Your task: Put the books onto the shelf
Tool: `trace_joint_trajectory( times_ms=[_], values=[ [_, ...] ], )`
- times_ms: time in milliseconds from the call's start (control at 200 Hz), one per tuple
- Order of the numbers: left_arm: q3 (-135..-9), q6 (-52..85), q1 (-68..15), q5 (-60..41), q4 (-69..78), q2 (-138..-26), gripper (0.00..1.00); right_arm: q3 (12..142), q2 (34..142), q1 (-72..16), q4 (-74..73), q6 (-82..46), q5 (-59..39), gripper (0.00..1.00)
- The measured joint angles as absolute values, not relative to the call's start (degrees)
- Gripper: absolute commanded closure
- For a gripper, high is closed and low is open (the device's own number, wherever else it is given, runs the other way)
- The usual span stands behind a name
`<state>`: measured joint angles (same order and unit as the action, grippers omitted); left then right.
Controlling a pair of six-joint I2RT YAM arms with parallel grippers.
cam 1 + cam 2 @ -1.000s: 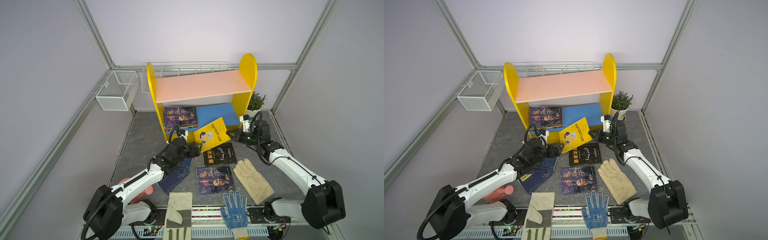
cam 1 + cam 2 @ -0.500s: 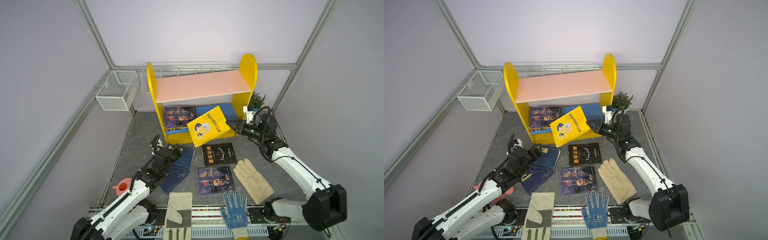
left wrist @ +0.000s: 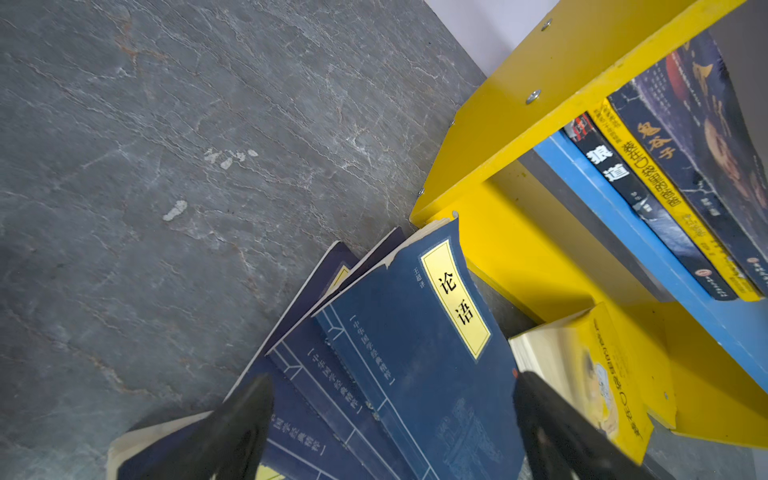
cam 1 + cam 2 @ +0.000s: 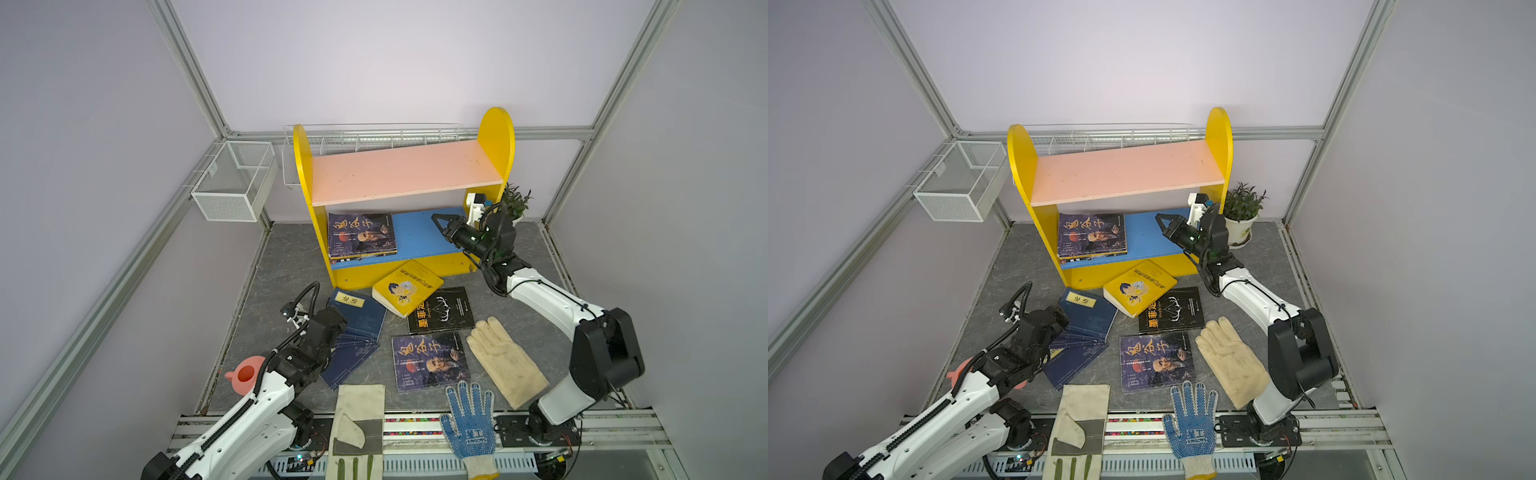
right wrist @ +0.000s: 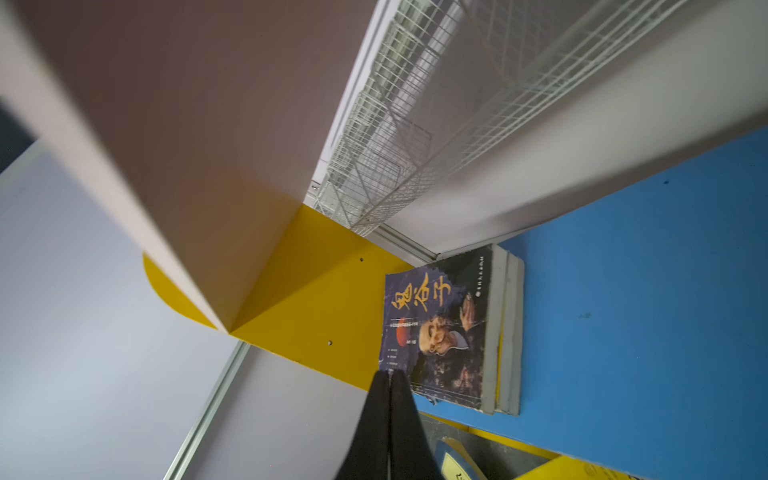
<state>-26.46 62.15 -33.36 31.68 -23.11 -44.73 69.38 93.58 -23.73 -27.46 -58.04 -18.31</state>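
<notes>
The shelf (image 4: 407,170) stands at the back, with a stack of three books (image 4: 361,235) lying flat on the left of its blue lower board. My right gripper (image 4: 436,218) hovers shut and empty over the bare right part of that board. The yellow cartoon book (image 4: 407,286) lies on the floor against the shelf base, partly over a black book (image 4: 446,309). A purple-blue book (image 4: 428,361) lies nearer the front. My left gripper (image 3: 390,380) is open just above a fan of navy books (image 3: 415,345), holding nothing.
Three work gloves lie along the front: cream (image 4: 505,359), blue-dotted (image 4: 469,424), canvas (image 4: 359,424). A wire basket (image 4: 232,180) hangs on the left wall. A potted plant (image 4: 1241,208) sits right of the shelf. A pink watering can (image 4: 245,374) sits beside the left arm.
The yellow book, held up at the shelf by my right gripper half a second ago, now lies on the floor. The right gripper has shut empty. My left arm drew back over the navy books.
</notes>
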Motion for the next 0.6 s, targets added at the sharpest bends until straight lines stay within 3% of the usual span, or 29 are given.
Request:
trace_joint_trajectory(
  times_ms=[105, 285, 450, 600],
  values=[
    [-26.22, 61.19, -33.36, 31.16, -22.5, -44.1, 0.09, 68.66, 92.31, -24.1, -24.03, -55.57, -16.6, 0.9],
    [-24.12, 55.11, -33.3, 25.78, -15.09, -45.43, 0.09, 63.79, 85.58, -24.49, -12.05, -49.89, -13.76, 0.73],
    [-24.51, 50.15, -33.32, 19.44, -6.46, -55.68, 0.07, 60.29, 87.09, -24.49, -4.05, -45.78, -13.98, 0.51],
    [-27.2, 46.92, -33.39, 14.37, -0.58, -67.26, 0.03, 59.16, 94.78, -24.49, 0.08, -43.2, -15.97, 0.42]
  ],
)
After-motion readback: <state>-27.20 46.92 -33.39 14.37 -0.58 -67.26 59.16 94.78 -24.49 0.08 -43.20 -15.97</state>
